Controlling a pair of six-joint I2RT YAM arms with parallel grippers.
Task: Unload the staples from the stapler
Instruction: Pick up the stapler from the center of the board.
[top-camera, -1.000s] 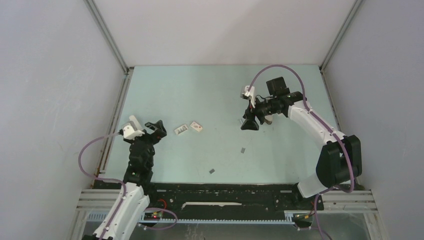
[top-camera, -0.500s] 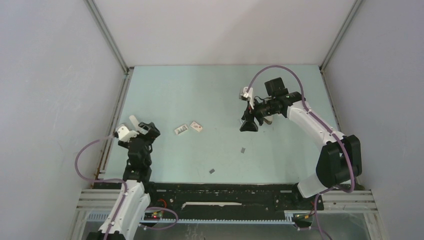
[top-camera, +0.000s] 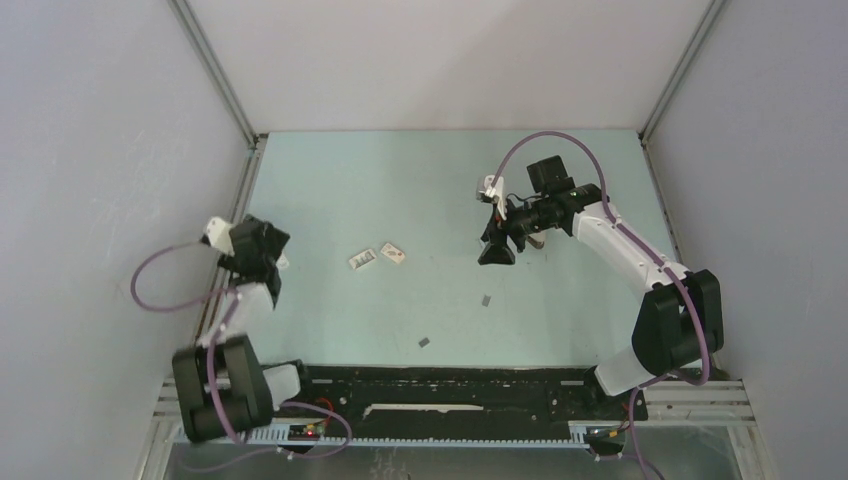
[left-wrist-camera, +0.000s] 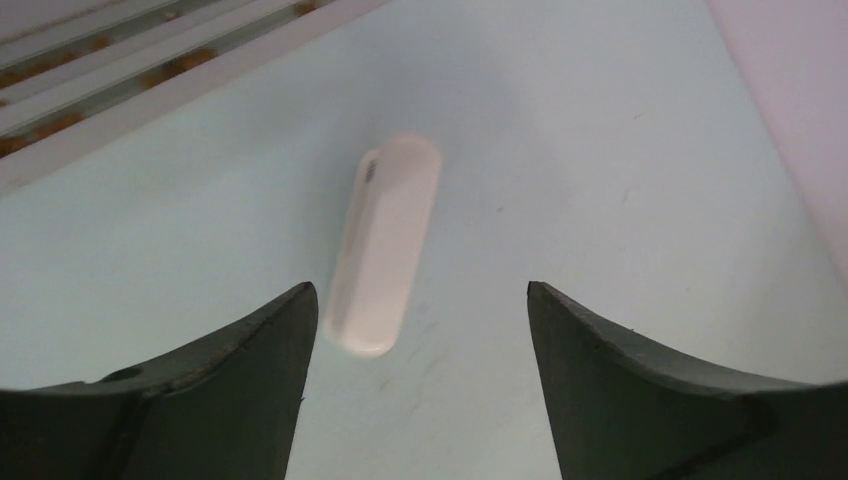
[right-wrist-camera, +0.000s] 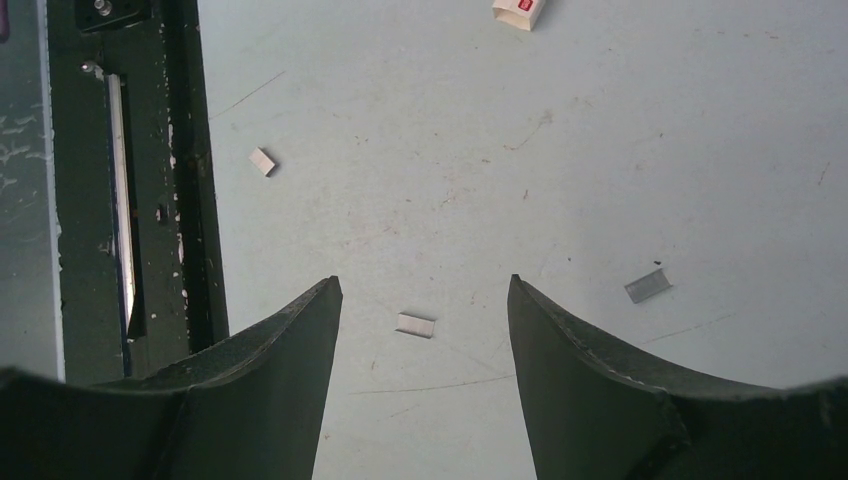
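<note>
Overhead, stapler (left-wrist-camera: 385, 250) barely visible, perhaps beneath left gripper (left-wrist-camera: 418, 295).

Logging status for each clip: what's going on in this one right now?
Two robot arms are emptying a stapler. The left hand is open and hovers over the pale stapler, which lies flat on the table near its left edge, not gripped. The right hand is open above the table and holds nothing. Three short staple strips lie loose below it, and a small white box sits farther off.
</note>
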